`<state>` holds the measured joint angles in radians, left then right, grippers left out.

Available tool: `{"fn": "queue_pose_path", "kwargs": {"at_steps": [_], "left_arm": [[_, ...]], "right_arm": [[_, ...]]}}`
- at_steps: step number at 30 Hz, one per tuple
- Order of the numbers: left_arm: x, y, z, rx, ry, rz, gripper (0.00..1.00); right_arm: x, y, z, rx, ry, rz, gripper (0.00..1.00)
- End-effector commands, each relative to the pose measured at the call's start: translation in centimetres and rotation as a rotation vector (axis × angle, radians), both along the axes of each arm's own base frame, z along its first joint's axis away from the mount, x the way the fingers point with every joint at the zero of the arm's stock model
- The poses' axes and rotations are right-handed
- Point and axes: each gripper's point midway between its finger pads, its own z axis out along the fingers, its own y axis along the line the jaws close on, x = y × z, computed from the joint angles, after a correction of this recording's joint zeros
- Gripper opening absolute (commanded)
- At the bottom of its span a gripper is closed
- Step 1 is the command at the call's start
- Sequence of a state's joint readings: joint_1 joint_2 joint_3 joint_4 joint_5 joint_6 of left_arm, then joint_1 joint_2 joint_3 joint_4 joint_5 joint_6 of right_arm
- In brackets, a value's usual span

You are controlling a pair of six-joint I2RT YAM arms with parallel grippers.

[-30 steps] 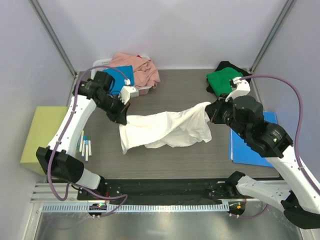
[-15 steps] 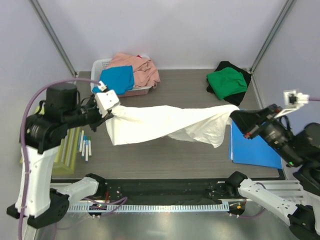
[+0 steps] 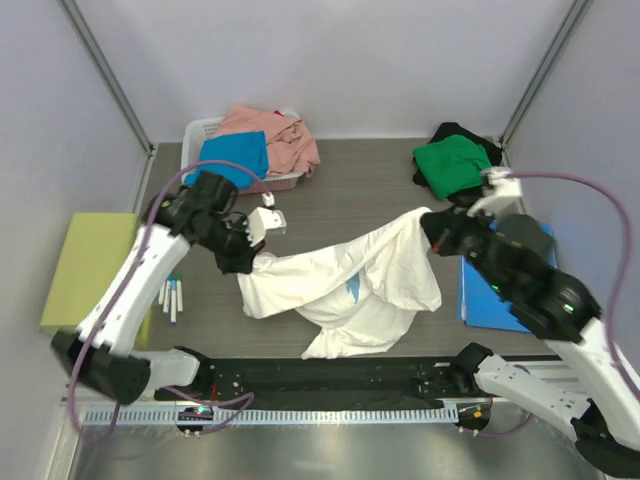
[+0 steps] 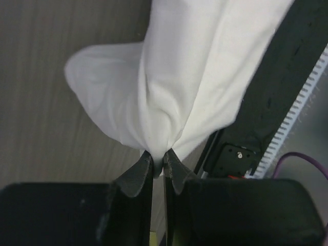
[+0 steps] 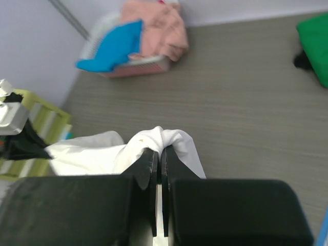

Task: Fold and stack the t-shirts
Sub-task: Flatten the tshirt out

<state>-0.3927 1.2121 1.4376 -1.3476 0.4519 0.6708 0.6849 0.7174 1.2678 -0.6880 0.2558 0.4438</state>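
Left wrist showed left gripper clenched on the white shirt; right gripper pinched its other end, nearer than the basket

The top view looks steeply down from behind the arms over the whole bench. The left wrist view sits close on the left pincer and white t-shirt. The right wrist view faces 11 o'clock past the right pincer, sharing the basket with the top.
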Motion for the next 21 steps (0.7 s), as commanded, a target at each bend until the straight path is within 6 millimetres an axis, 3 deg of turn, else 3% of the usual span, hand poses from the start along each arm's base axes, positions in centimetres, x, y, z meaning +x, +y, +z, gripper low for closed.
{"fn": "queue_pose_path", "kwargs": {"at_steps": [1, 2, 3, 5, 6, 8, 9, 10, 12, 13, 15, 16, 21], "left_arm": [[-1.4, 0.2, -7.5, 0.139, 0.390, -0.076, 0.13], [-0.8, 0.2, -8.7, 0.167, 0.437, -0.082, 0.16], [0.7, 0.2, -11.3, 0.223, 0.525, -0.073, 0.17], [2.6, 0.6, -13.5, 0.272, 0.583, -0.044, 0.22], [4.9, 1.0, -15.7, 0.301, 0.619, 0.000, 0.25], [7.3, 1.4, -16.8, 0.296, 0.629, 0.072, 0.44], [10.3, 2.0, -17.3, 0.282, 0.573, 0.137, 0.51], [11.5, 2.2, -17.3, 0.278, 0.555, 0.200, 0.67], [14.3, 2.7, -16.2, 0.234, 0.468, 0.265, 0.84], [14.8, 2.8, -14.5, 0.205, 0.416, 0.288, 0.97], [14.7, 2.8, -13.0, 0.181, 0.365, 0.298, 1.00], [14.2, 2.6, -11.0, 0.153, 0.316, 0.298, 1.00], [8.3, 1.8, -7.9, 0.097, 0.293, 0.205, 1.00]], "right_arm": [[7.7, 0.9, -8.1, -0.172, 0.122, -0.232, 0.01], [8.7, 1.2, -9.4, -0.192, 0.141, -0.245, 0.01], [10.5, 2.6, -11.6, -0.225, 0.172, -0.232, 0.01], [12.4, 2.8, -13.2, -0.239, 0.202, -0.253, 0.01], [13.8, 3.7, -14.8, -0.250, 0.234, -0.241, 0.01], [15.7, 2.8, -15.5, -0.223, 0.256, -0.274, 0.01], [16.7, 3.0, -16.1, -0.206, 0.267, -0.261, 0.01], [17.3, 2.7, -16.4, -0.202, 0.269, -0.267, 0.01], [18.5, 1.8, -16.2, -0.199, 0.256, -0.294, 0.01], [18.8, 1.6, -16.7, -0.215, 0.262, -0.307, 0.01], [19.2, 1.1, -16.4, -0.233, 0.248, -0.326, 0.01], [19.4, 0.9, -16.6, -0.239, 0.250, -0.336, 0.01], [20.5, 0.6, -18.1, -0.244, 0.280, -0.349, 0.01]]}}
